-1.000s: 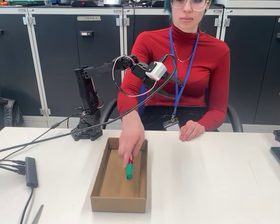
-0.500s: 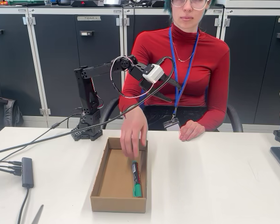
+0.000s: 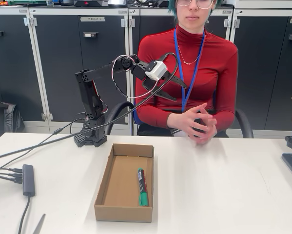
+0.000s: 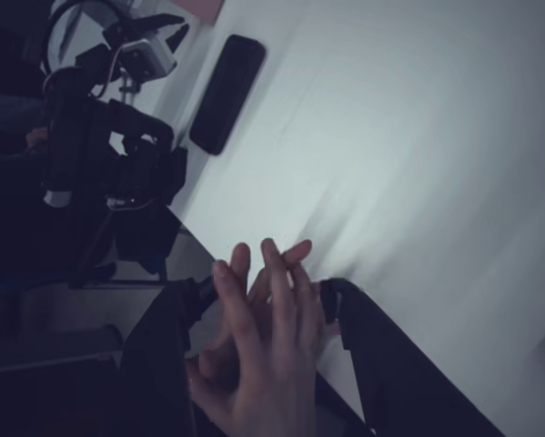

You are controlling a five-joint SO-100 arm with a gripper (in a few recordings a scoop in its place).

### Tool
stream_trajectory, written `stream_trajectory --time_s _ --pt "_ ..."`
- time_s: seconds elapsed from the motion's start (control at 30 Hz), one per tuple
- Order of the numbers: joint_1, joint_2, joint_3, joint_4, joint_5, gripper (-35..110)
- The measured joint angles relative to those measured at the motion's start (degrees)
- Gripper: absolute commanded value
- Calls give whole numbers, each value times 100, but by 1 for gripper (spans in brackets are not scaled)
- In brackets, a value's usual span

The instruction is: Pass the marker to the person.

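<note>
A green-capped dark marker point(image 3: 142, 186) lies untouched in the shallow cardboard box point(image 3: 103, 191) — the black arm's gripper point(image 3: 181, 91) aloft, jaws spread and empty, handover to the red-sweatered person point(image 3: 202, 58) not yet begun.

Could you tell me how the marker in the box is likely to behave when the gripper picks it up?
The marker looks slim, rigid and probably light. Its round, smooth body may roll or slip if nudged, though the cardboard box's right wall beside it should stop it.
</note>
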Motion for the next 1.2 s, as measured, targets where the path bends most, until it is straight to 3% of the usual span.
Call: stream_trajectory --time_s 1.2 --pt "70 211 264 -290 -18 30"
